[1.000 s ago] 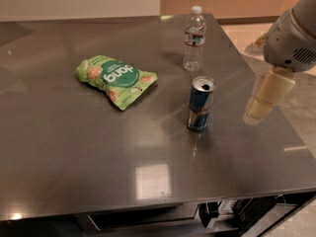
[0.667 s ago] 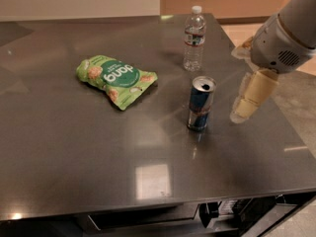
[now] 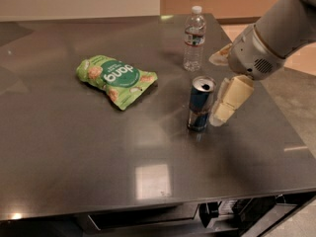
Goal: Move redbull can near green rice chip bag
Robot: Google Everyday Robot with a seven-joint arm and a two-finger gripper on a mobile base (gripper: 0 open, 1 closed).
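The redbull can (image 3: pixel 200 104) stands upright right of the table's middle, blue and silver with a silver top. The green rice chip bag (image 3: pixel 116 79) lies flat to its left and a little farther back, a clear gap apart from the can. My gripper (image 3: pixel 220 115) hangs from the grey arm that comes in from the upper right. It sits just to the right of the can at about the can's height, very near its side, and holds nothing.
A clear plastic water bottle (image 3: pixel 194 38) stands behind the can near the far edge. A pale finger of my gripper shows behind the arm. The dark metal table (image 3: pixel 74 152) ends at the right, close to the gripper.
My gripper has moved left and slightly down, from well to the right of the can to right beside it. The can, bag and bottle have not moved.
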